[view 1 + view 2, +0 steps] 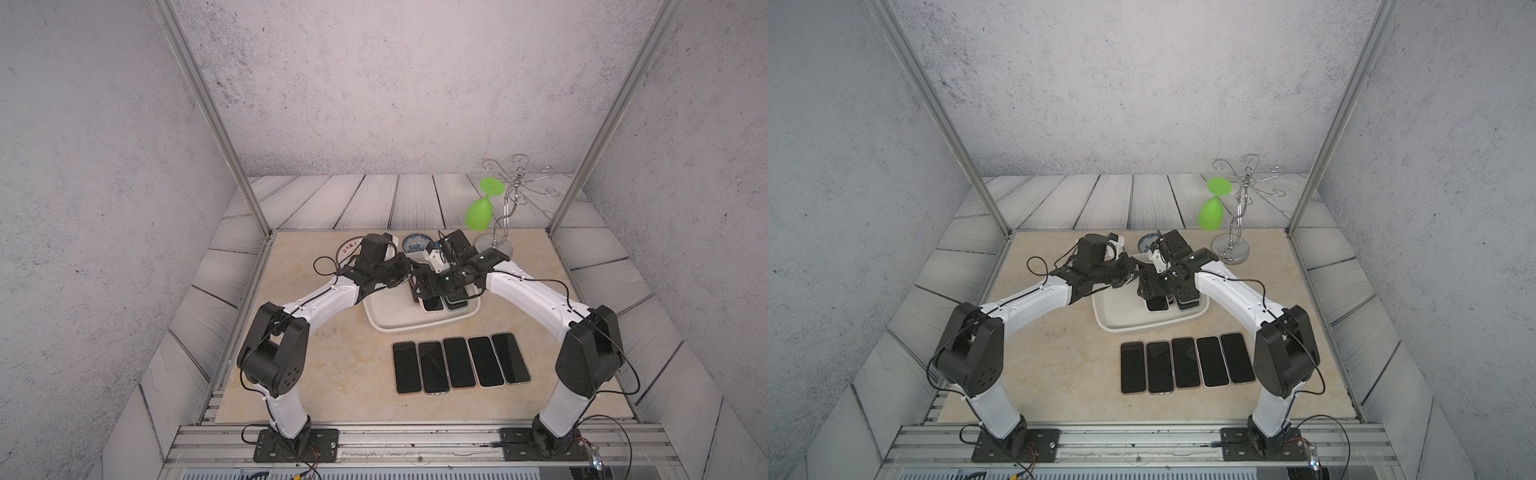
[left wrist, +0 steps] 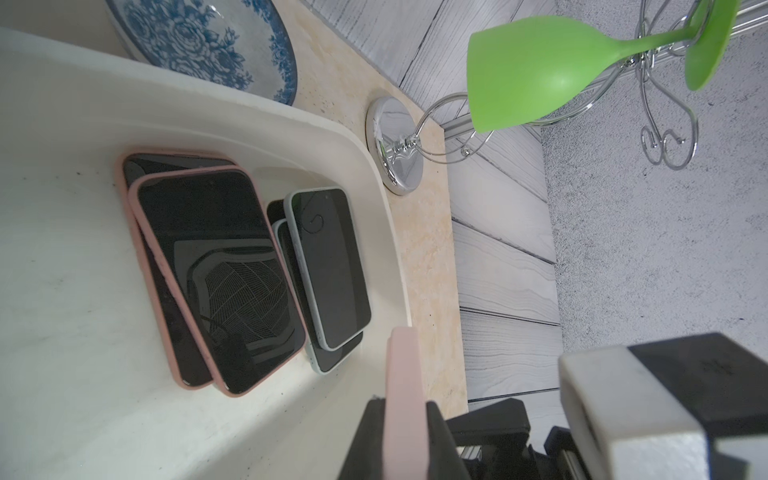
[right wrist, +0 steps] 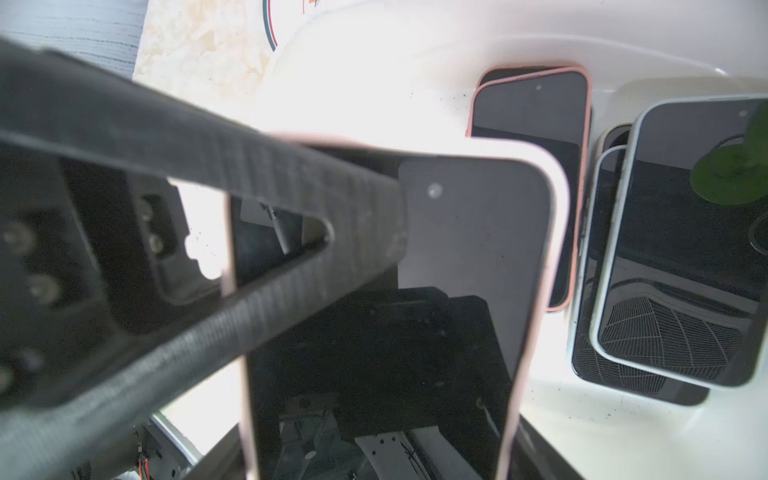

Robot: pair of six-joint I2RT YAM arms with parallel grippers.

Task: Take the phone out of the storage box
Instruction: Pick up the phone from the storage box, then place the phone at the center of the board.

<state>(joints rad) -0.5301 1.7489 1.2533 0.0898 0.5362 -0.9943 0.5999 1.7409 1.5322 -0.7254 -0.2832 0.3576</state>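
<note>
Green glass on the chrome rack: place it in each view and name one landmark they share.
Both top views: green glass hangs bowl-down on the chrome rack, beyond the storage box.
Left wrist: green glass past the box's corner, near the rack's base.
Right wrist: absent; only a green reflection on a phone screen.
Landmark: the storage box, in all four.

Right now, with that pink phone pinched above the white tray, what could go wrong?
1. The left hand pinches just part of the pink phone; it might pivot or slip onto the stacked phones in the storage box.
2. The left arm and right arm crowd close over the box; pulling apart, they could bump.
3. The green goblet hangs on a wire rack just behind; a wide swing might knock it.
</note>
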